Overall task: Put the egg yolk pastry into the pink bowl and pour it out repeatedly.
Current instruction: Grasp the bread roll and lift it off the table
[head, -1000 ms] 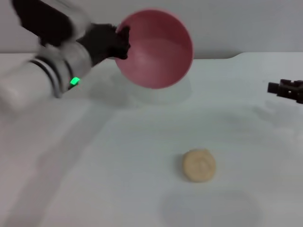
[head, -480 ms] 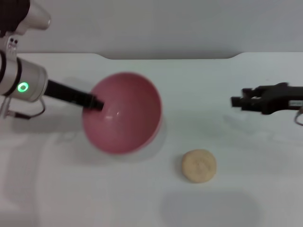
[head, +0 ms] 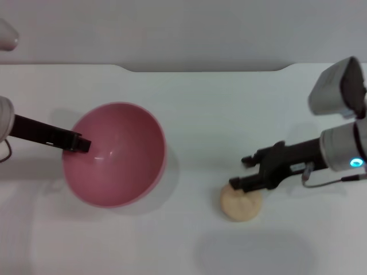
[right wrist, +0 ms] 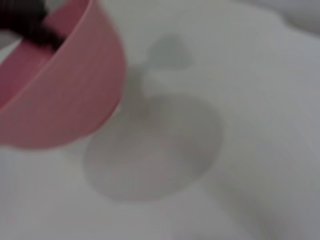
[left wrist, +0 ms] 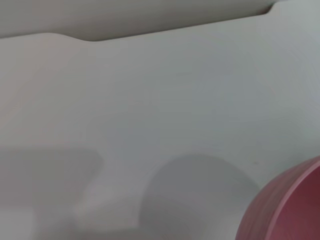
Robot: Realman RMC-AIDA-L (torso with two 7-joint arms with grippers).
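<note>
The pink bowl (head: 129, 154) is empty and hangs tilted just over the table's left half, its opening facing up and toward me. My left gripper (head: 79, 143) is shut on the bowl's left rim. The bowl's outer wall also shows in the left wrist view (left wrist: 287, 205) and in the right wrist view (right wrist: 65, 95). The egg yolk pastry (head: 242, 205) lies on the table at the front right of the bowl, apart from it. My right gripper (head: 239, 172) is open, with its fingertips over the pastry's far edge.
The white table (head: 195, 114) runs back to a grey wall. The bowl's shadow lies on the table beneath it in the right wrist view (right wrist: 150, 150). The right forearm (head: 338, 137) reaches in from the right edge.
The left arm brought the bowl down from high at the back and to the left, turning it more upright. The right gripper came in from the right edge to the pastry, which has not moved.
</note>
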